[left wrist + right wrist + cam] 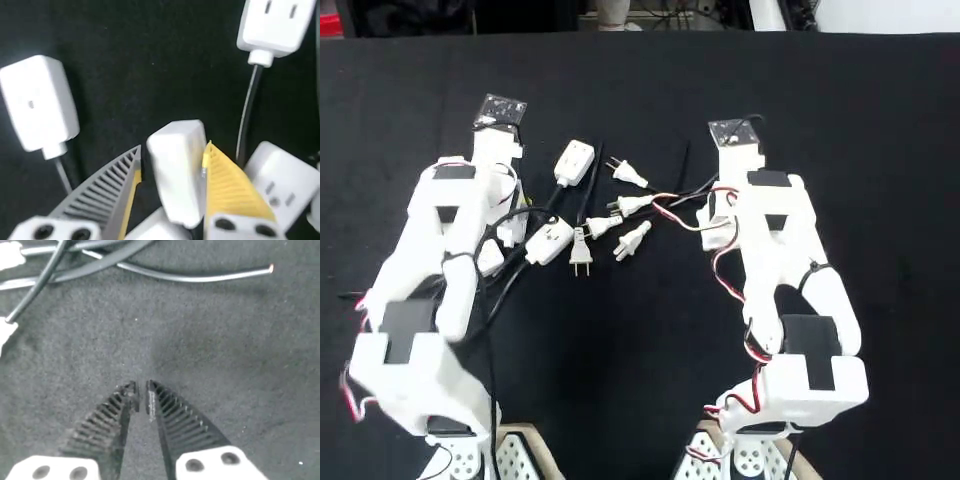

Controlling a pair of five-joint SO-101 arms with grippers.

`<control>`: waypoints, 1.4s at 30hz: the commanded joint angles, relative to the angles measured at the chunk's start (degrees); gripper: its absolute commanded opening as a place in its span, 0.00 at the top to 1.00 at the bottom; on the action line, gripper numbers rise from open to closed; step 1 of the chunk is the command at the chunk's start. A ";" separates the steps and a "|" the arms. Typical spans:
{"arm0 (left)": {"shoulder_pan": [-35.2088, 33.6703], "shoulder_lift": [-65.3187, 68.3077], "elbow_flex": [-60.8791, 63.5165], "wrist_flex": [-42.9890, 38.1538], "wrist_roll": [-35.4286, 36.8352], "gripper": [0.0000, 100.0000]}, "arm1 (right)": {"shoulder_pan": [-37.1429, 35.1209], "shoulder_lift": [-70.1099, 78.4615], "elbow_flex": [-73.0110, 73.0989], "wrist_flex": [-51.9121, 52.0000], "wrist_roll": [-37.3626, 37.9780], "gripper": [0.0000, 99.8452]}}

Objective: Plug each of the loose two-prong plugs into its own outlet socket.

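Cables (225, 276) beyond closed right tool (141, 388); left tool (173, 146) part open around socket (176, 180), more sockets (40, 102) beside

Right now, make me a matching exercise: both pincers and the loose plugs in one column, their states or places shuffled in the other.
Column one:
1. left pincer
2. right pincer
3. loose plugs

Column two:
A. lying unplugged on the black cloth
B. closed with nothing in it
C. part open around a white socket block

Pairs: 1-C, 2-B, 3-A.
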State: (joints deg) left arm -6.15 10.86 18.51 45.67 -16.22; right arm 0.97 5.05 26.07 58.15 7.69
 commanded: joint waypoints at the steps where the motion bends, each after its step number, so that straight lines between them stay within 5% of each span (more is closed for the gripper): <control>1: 1.01 4.66 -5.41 -0.53 0.44 0.80 | 0.97 -0.66 -1.80 -1.05 -0.18 0.96; 7: 1.71 7.47 -9.19 4.75 0.35 0.81 | 0.97 -0.66 -1.71 -1.32 -0.18 0.96; 12: 1.71 7.21 -12.70 10.90 0.35 0.97 | 0.97 -0.66 -1.71 -1.32 -0.18 0.96; 19: 2.07 4.22 -18.15 25.76 0.09 0.97 | 0.97 -0.66 -1.71 -1.32 -0.18 0.96; 25: 4.70 -10.64 -22.46 40.53 -3.60 0.97 | 0.97 -0.66 -1.63 -1.32 -0.18 0.96; 32: 17.36 -32.53 -18.51 53.27 -9.14 0.97 | 0.97 -0.66 -1.63 -1.14 -0.18 0.96; 36: 24.22 -34.90 -5.76 51.96 -9.49 0.96 | 1.05 -0.66 -1.63 -0.97 -0.18 0.96; 42: 29.93 -33.32 20.79 29.63 -9.49 0.96 | 1.05 -0.66 -1.63 -0.97 -0.18 0.96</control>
State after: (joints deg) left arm 20.75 -21.93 28.35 85.85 -25.27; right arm 0.97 5.05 26.07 57.63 7.69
